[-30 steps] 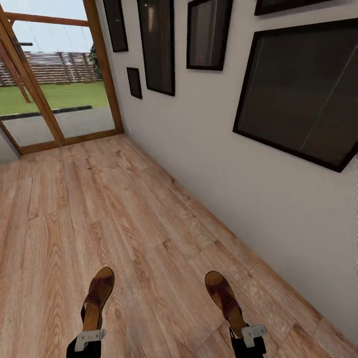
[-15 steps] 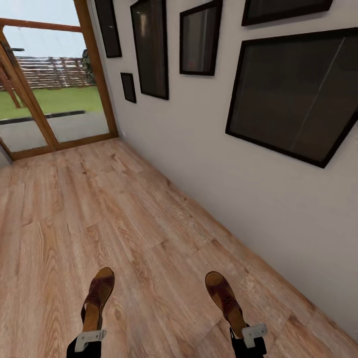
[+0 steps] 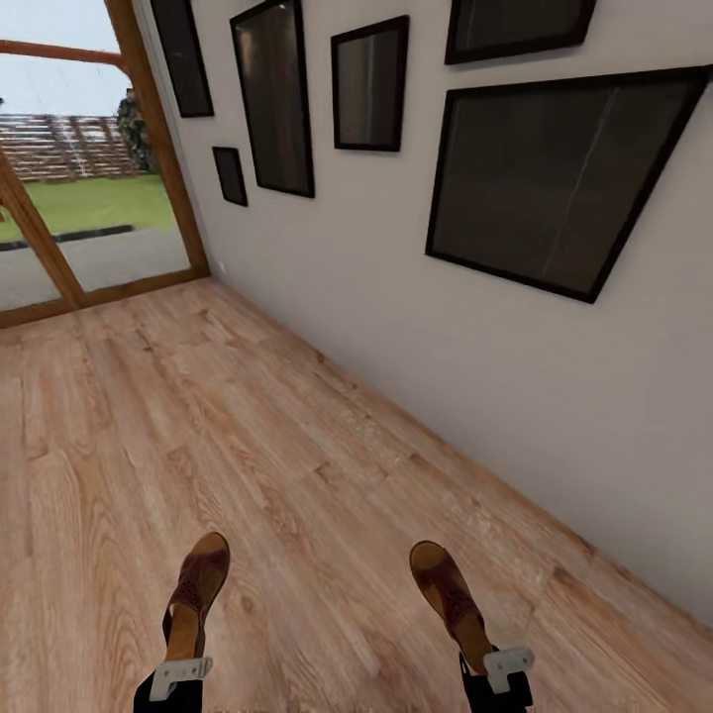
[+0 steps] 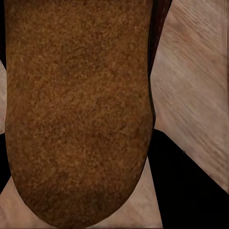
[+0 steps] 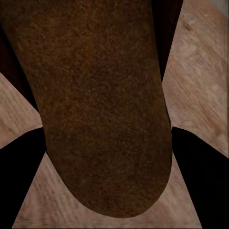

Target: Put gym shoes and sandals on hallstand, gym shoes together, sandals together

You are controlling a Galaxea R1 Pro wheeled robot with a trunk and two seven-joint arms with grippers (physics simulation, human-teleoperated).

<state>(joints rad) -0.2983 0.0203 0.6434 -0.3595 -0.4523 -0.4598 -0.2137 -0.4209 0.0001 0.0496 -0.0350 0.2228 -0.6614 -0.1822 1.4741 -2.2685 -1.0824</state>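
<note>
Now wall frames (image 3: 555, 178) further left.

I see wood-plank floor (image 3: 248, 436), a pale wall (image 3: 475, 366) with dark framed pictures (image 3: 550, 178), and a glazed door (image 3: 79, 198).

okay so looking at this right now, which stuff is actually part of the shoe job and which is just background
Part of the job:
- left sandal, shut in the left gripper
- right sandal, shut in the right gripper
- corridor floor

Just background:
- framed pictures on the wall
- glass door
</note>
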